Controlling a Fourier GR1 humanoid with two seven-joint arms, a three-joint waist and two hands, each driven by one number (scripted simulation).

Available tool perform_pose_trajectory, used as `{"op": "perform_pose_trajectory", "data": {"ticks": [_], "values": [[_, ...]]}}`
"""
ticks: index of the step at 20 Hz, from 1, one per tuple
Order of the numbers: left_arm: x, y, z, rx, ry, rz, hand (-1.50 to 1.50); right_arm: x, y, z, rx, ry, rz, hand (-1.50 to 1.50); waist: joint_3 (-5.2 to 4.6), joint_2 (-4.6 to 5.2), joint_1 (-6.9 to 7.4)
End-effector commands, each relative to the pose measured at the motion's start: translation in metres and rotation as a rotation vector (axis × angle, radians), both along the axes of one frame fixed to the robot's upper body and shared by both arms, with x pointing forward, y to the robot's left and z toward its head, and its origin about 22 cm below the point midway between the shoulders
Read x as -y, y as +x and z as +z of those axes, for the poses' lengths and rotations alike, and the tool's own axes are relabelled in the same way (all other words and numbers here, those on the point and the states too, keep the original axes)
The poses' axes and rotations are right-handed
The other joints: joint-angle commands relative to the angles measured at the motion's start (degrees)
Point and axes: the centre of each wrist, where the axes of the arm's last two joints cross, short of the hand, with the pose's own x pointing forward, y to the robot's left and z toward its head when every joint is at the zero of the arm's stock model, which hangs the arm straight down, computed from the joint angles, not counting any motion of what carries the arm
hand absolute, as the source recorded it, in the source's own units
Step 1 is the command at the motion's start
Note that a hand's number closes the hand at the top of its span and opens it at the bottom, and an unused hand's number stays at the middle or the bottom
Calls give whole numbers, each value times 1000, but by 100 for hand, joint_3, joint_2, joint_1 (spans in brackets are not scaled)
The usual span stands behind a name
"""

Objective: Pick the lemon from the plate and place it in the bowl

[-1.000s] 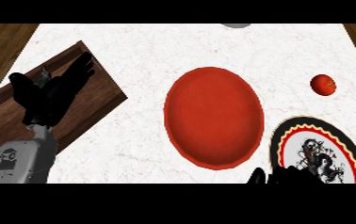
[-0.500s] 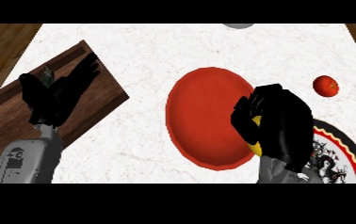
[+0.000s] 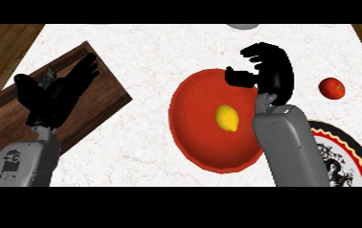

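Change: half a second back our right hand (image 3: 272,74) covered the bowl's right side with yellow showing in its grasp; now it sits beyond the bowl's upper right rim, and the lemon (image 3: 226,118) lies uncovered.
Head view, lemon: in the red bowl (image 3: 194,141), near its middle.
Right hand: fingers curled, holding nothing.
Left hand (image 3: 56,95): we see it at the left edge over the dark wooden board (image 3: 106,93), fingers spread apart.
Plate (image 3: 339,150): patterned, lower right, behind our right forearm.
Tomato (image 3: 332,87): right of the bowl, on the white counter (image 3: 155,50).
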Motion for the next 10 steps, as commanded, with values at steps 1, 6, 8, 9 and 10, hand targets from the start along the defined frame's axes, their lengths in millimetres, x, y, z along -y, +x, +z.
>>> {"op": "perform_pose_trajectory", "data": {"ticks": [1,6,8,9,10], "values": [[1,-1,-13,-15,-2,-2,0,-4,29,-26,86,110,-67,-150,-4,3,-56],[-13,-11,-5,-19,-7,38,0,-18,62,-29,200,56,-62,-150,-10,-72,-158],[-9,8,0,-24,6,34,0,-22,68,-34,221,18,-63,-150,-12,-78,-276],[5,-4,-2,-15,-4,51,0,-17,77,-22,241,21,-110,-150,-11,-87,-252],[-14,-13,-1,-24,-13,44,0,-10,73,-41,265,10,-119,-150,-11,-93,-254]]}}
